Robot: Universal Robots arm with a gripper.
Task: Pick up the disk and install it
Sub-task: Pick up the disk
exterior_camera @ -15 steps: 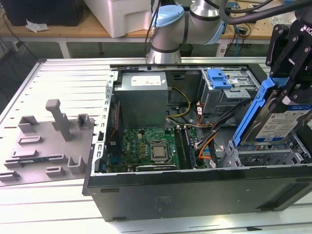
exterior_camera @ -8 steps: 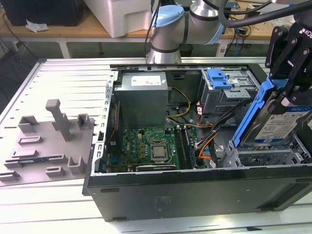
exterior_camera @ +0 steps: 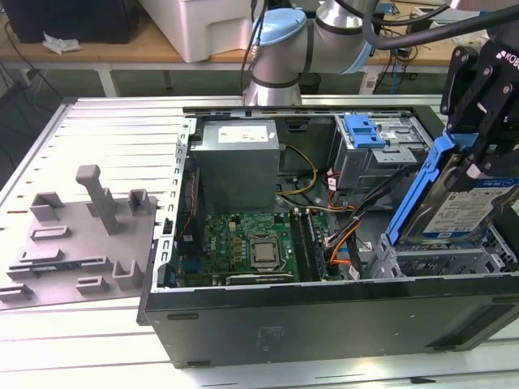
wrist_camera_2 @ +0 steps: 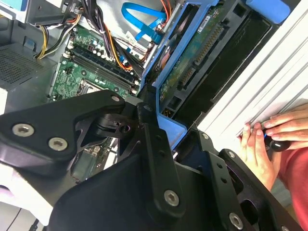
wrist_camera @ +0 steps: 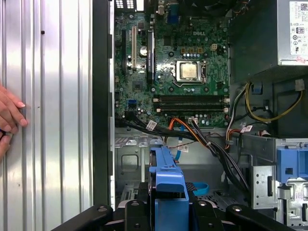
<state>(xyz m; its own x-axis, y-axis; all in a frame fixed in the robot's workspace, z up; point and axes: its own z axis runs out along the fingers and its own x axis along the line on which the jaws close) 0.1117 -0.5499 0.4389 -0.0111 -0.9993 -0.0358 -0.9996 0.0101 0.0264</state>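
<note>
The disk point(exterior_camera: 474, 212) is held tilted over the drive cage point(exterior_camera: 430, 261) at the exterior view's right, clamped by its blue frame in the gripper point(exterior_camera: 469, 158), and is judged stiff, weighty, shock-sensitive and best gripped by that frame.

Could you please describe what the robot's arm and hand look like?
The arm has silver-grey segments with pale blue joint caps and black cables alongside. The hand is black, built of angular linkage plates with silver screws and white lettering.
</note>
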